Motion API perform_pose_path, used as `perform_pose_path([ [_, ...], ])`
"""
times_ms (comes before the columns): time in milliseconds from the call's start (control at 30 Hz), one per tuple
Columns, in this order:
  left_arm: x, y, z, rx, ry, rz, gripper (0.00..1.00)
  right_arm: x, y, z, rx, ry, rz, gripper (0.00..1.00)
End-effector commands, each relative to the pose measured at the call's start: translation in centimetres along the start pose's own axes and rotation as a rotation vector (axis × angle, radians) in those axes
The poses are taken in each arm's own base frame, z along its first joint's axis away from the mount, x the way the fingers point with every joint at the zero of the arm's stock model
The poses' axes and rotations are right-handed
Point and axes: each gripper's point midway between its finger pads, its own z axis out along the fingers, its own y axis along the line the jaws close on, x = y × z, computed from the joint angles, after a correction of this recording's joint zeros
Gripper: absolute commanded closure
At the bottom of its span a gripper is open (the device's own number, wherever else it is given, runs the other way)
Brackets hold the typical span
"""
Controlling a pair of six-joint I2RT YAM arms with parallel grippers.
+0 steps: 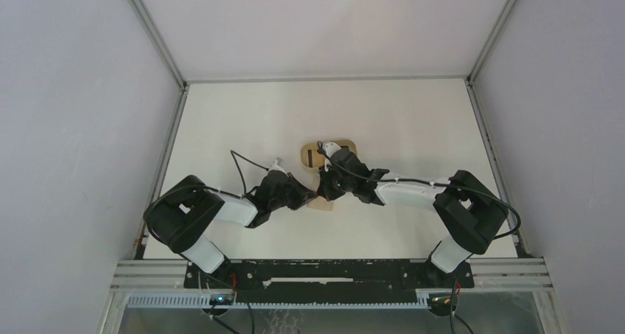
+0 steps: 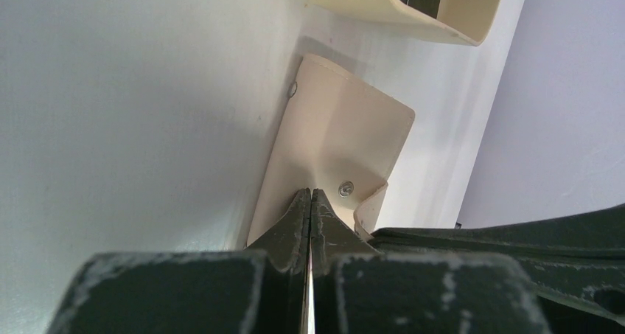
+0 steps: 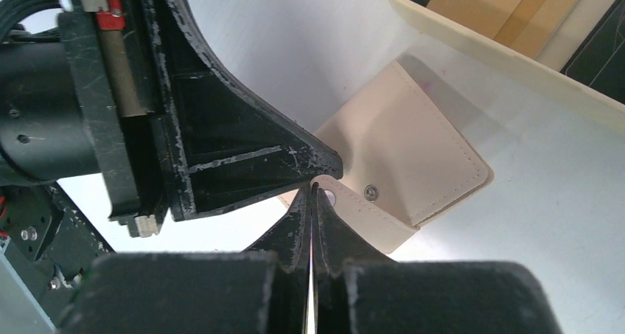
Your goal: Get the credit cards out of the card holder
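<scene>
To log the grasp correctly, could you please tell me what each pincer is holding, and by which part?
Only the right pincer grips the card holder, by its closing tab; the left pincer holds nothing, its shut tips pressing down on the holder by the snap.

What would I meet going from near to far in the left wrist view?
left fingers, shut → card holder, lying flat on the table with its snap showing → tray, at the far edge of the view
</scene>
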Motion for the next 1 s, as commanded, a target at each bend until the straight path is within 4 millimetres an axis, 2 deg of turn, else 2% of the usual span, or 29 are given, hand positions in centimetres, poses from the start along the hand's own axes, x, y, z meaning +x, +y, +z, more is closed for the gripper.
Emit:
perform_pose_path([
  [0,-0.3,3.2,0.2,-0.131,-0.012,0.043,1.00,-1.3,0.6,0.4,-0.043,-0.051,0.034,1.00],
  [333,-0.3,3.2,0.3,-0.135,-0.010,0.045,1.00,-1.4,-2.8,0.3,0.078,-0.069,0.087,1.00],
  [533,-0.3,3.3,0.3,-0.138,-0.010,0.045,1.00,-1.0,-3.6,0.7,0.112,-0.064,0.096,1.00],
  [967,-0.2,3.4,0.3,-0.142,-0.007,0.046,1.00,0.2,-3.4,1.6,0.106,-0.030,0.093,1.00],
])
